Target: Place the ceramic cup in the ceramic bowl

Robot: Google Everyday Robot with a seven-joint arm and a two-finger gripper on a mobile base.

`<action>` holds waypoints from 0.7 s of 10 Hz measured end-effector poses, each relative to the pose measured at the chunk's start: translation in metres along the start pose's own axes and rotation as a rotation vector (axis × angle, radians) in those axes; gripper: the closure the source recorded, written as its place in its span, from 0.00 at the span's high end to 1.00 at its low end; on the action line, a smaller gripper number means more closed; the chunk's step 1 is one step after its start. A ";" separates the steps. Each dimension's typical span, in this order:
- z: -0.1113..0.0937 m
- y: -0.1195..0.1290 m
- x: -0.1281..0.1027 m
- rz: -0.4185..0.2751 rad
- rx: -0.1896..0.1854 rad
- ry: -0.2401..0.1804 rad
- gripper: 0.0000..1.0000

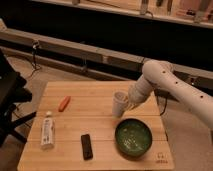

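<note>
Desk (100, 120) front strip first: black remote-like slab (87, 146) lying flat left of centre; ceramic bowl (133, 137) just right of it, upright, mouth open, nothing inside that I can make out; white bottle (46, 131) on its side at the far left of the view, well apart from the job.

Middle row: ceramic cup (120, 104) is just behind the bowl's back-left rim, rim up, tipped slightly, not yet over the bowl; cannot tell if its base is off the desk. End effector (129, 103) is pressed to the cup's right side and looks closed on its wall, so treat the cup as gripped; a side grip likely leaves the base free for setting down. Orange item (63, 103) lies further left, out of your path.

Arm (165, 82) comes in from the right rear, elbow high, which keeps it off the bowl.

Judgement: carry phase, roughly halfway; you need a short move forward and right to centre the cup over the bowl, then lower; watch the base clipping the rim.
</note>
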 end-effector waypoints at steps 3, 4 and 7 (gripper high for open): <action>0.000 0.006 0.003 0.016 0.004 -0.004 0.00; 0.000 0.009 0.004 0.023 0.006 -0.006 0.00; 0.000 0.014 0.007 0.038 0.008 -0.009 0.00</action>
